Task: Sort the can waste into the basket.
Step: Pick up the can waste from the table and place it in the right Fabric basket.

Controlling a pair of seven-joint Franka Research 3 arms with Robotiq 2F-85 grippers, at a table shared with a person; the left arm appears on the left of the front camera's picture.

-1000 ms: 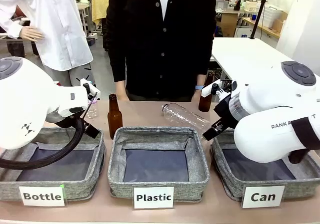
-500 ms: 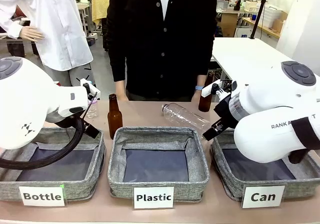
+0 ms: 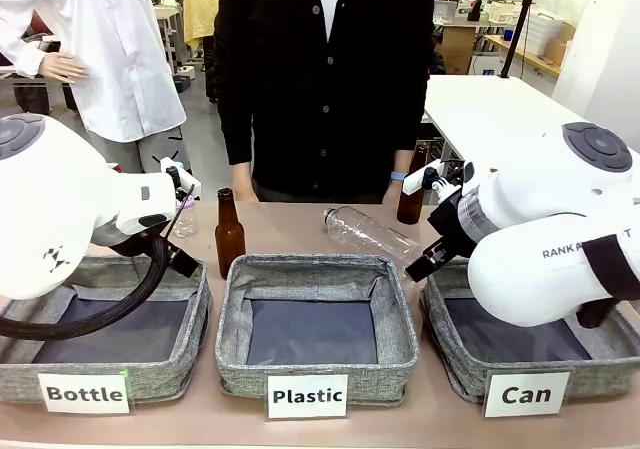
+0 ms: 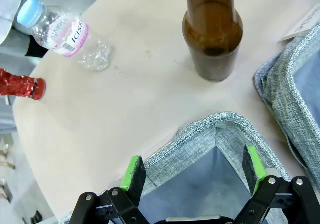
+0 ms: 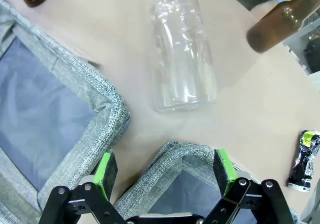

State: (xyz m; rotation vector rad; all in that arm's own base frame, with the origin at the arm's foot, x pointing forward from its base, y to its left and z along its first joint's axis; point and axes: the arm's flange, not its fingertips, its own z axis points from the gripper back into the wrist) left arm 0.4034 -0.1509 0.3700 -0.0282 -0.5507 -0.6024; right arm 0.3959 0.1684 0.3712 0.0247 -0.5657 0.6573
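The red crushed can (image 4: 21,84) lies at the table's edge in the left wrist view, well away from my left gripper (image 4: 192,164), which is open above a corner of the "Bottle" basket (image 4: 200,129). The dark crushed can (image 5: 304,161) with green and yellow print lies on the table to the right in the right wrist view. My right gripper (image 5: 165,166) is open with nothing between its fingers, above a corner of the "Can" basket (image 5: 172,151). From the front, that basket (image 3: 445,344) sits at the right with nothing showing inside it.
The "Plastic" basket (image 3: 318,269) stands in the middle and the "Bottle" basket (image 3: 100,374) at the left. A brown bottle (image 3: 229,234) stands behind them, a clear plastic bottle (image 3: 368,234) lies on its side, and another brown bottle (image 3: 410,201) stands farther back. A small plastic bottle (image 4: 65,32) stands near the red can. A person (image 3: 325,79) stands at the far side.
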